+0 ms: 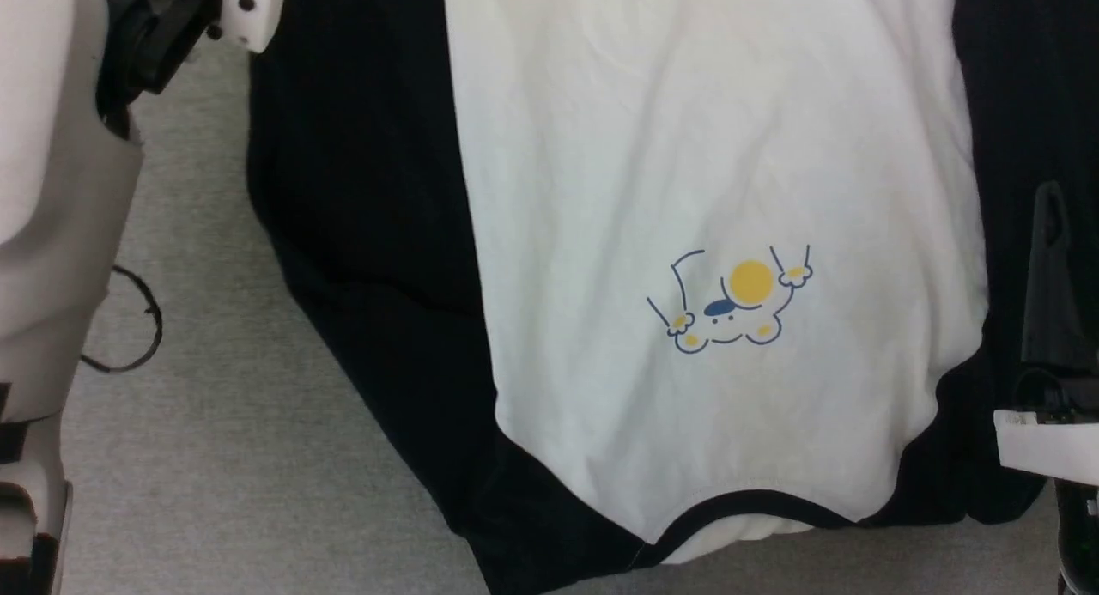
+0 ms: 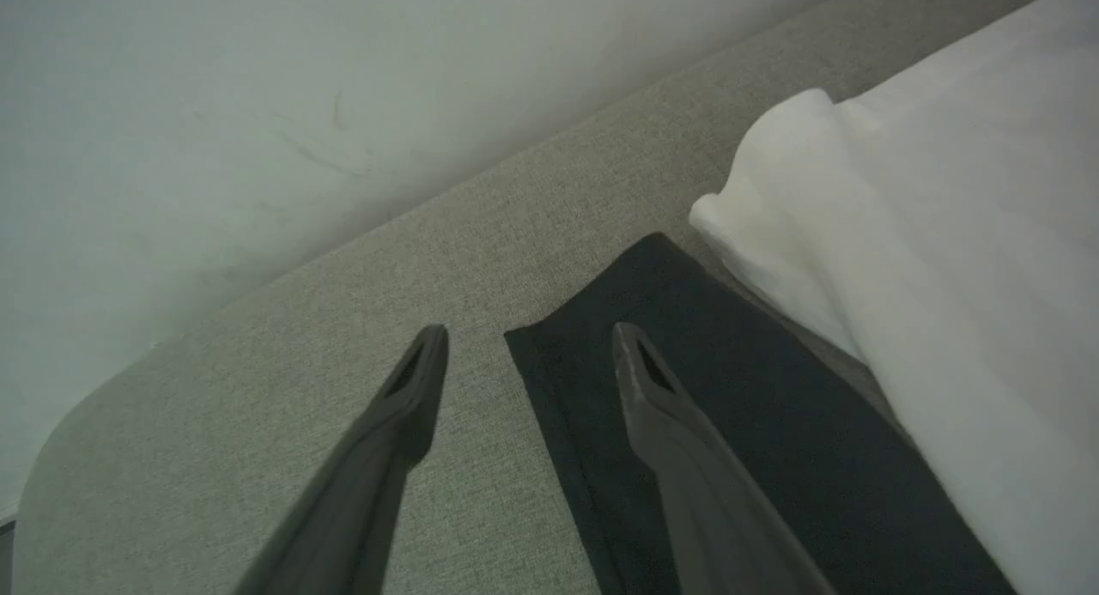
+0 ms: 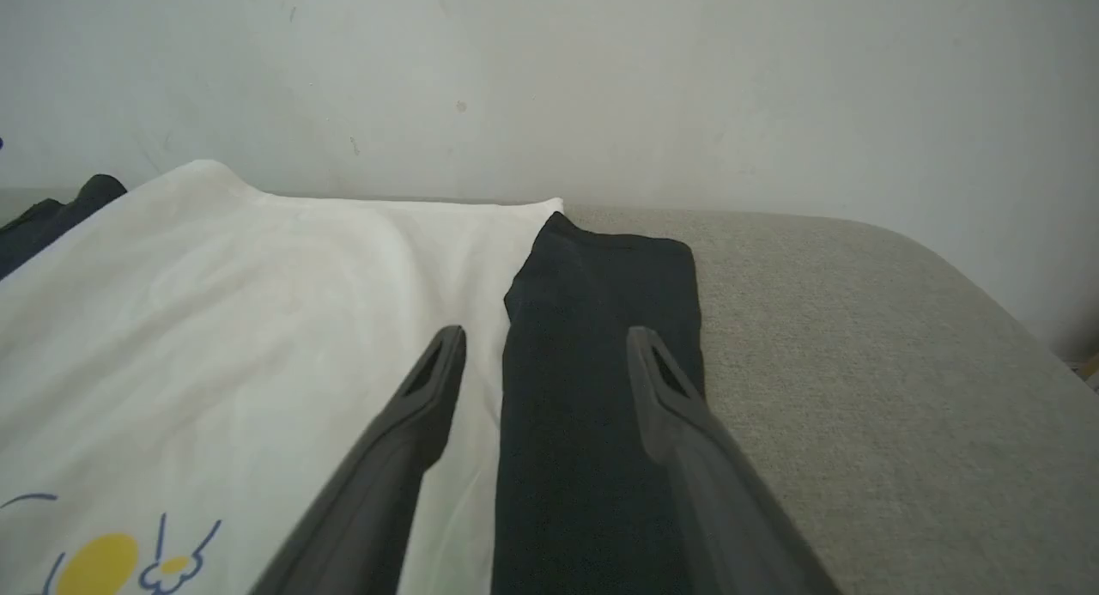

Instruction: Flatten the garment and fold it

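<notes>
Underneath everything, one grey cloth-covered surface (image 1: 215, 458), rounded at the corners, backed by one pale wall (image 3: 601, 80). Spread flat across it, chest up, one white shirt (image 1: 687, 148), collar end nearest the robot, hem toward the wall. Two black sleeves, one laid straight along each side of the white body: left sleeve (image 1: 369, 234), right sleeve (image 1: 1022, 106). Two grippers, both with fingers spread apart and pinching nothing: left gripper (image 2: 530, 337) at the left sleeve's cuff, one finger over black cloth, the other over bare grey; right gripper (image 3: 547, 337) over the right sleeve, beside its edge with the white. Contact with the cloth: none. One black collar trim (image 1: 755, 499). One small chest print (image 1: 734, 303): blue-outlined cartoon figure, yellow disc, blue cap. One thin black cord loop (image 1: 137, 320) hanging from the left arm, left of the shirt.
</notes>
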You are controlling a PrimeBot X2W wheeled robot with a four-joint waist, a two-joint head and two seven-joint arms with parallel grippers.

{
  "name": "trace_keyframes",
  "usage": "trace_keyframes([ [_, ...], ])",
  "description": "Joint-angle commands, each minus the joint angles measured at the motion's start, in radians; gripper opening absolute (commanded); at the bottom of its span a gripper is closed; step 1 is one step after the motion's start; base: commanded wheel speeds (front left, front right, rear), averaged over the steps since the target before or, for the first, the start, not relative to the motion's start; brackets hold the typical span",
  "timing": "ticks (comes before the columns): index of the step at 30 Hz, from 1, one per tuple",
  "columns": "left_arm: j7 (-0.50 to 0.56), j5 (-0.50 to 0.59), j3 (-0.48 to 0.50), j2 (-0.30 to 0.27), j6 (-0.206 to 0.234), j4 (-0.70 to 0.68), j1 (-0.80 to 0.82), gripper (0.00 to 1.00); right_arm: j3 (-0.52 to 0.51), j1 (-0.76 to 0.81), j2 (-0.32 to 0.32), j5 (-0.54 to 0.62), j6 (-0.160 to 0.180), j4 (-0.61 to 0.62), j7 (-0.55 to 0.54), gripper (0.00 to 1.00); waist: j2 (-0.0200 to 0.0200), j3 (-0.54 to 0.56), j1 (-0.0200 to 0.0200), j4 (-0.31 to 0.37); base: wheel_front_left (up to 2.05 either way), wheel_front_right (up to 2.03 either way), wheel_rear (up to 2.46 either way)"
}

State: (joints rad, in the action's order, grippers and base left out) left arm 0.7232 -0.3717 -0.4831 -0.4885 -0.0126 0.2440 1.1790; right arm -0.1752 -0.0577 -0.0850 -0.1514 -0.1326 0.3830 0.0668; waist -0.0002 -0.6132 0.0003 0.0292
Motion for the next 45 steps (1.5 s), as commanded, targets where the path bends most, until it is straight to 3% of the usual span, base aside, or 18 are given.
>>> trace_keyframes([
  [1, 0.030, -0.013, 0.003, -0.007, 0.008, 0.012, 0.014, 1.00, 0.005, -0.019, -0.007, -0.007, 0.002, 0.000, 0.009, 1.00, 0.0002, -0.077, -0.0003, 0.043, 0.00, 0.00, 0.00],
  [5, 0.097, -0.046, 0.029, -0.010, 0.048, 0.020, 0.003, 1.00, 0.002, -0.029, -0.012, -0.010, 0.002, -0.002, 0.012, 1.00, 0.0002, -0.098, -0.0003, 0.058, 0.00, 0.00, 0.00],
  [12, 0.121, -0.059, 0.055, -0.040, 0.092, 0.016, -0.042, 1.00, -0.006, -0.033, -0.016, -0.017, 0.002, -0.006, 0.010, 1.00, 0.0002, -0.116, -0.0003, 0.078, 0.00, 0.00, 0.00],
  [13, 0.126, -0.067, 0.058, -0.039, 0.096, 0.017, -0.051, 0.47, -0.008, -0.033, -0.016, -0.018, 0.002, -0.006, 0.009, 1.00, 0.0002, -0.118, -0.0003, 0.079, 0.00, 0.00, 0.00],
  [14, 0.130, -0.073, 0.059, -0.039, 0.096, 0.017, -0.058, 0.15, -0.012, -0.032, -0.017, -0.018, 0.002, -0.005, 0.008, 1.00, 0.0002, -0.119, -0.0003, 0.078, 0.00, 0.00, 0.00],
  [15, 0.132, -0.080, 0.060, -0.039, 0.096, 0.016, -0.065, 0.00, -0.014, -0.032, -0.018, -0.018, 0.002, -0.004, 0.007, 1.00, 0.0002, -0.119, -0.0003, 0.078, 0.00, 0.00, 0.00],
  [21, 0.103, -0.114, 0.085, -0.036, 0.108, 0.003, -0.102, 0.00, -0.019, -0.041, -0.022, -0.013, 0.002, 0.001, 0.000, 1.00, 0.0002, -0.105, -0.0003, 0.068, 0.00, 0.00, 0.00],
  [32, -0.126, -0.174, 0.184, -0.021, 0.120, -0.047, -0.184, 0.00, -0.014, -0.009, -0.009, -0.002, 0.002, -0.021, -0.015, 1.00, 0.0002, 0.057, -0.0003, 0.020, 0.00, 0.00, 0.00],
  [38, -0.191, -0.231, 0.242, -0.062, 0.103, -0.126, -0.319, 0.00, -0.020, 0.047, 0.013, 0.011, 0.002, -0.029, -0.034, 1.00, 0.0002, 0.222, -0.0003, -0.008, 0.00, 0.00, 0.00],
  [45, -0.187, -0.301, 0.375, -0.168, 0.144, -0.252, -0.538, 0.00, -0.027, 0.119, 0.031, 0.020, 0.002, -0.025, -0.061, 1.00, 0.0002, 0.365, -0.0003, -0.030, 0.00, 0.00, 0.00],
])
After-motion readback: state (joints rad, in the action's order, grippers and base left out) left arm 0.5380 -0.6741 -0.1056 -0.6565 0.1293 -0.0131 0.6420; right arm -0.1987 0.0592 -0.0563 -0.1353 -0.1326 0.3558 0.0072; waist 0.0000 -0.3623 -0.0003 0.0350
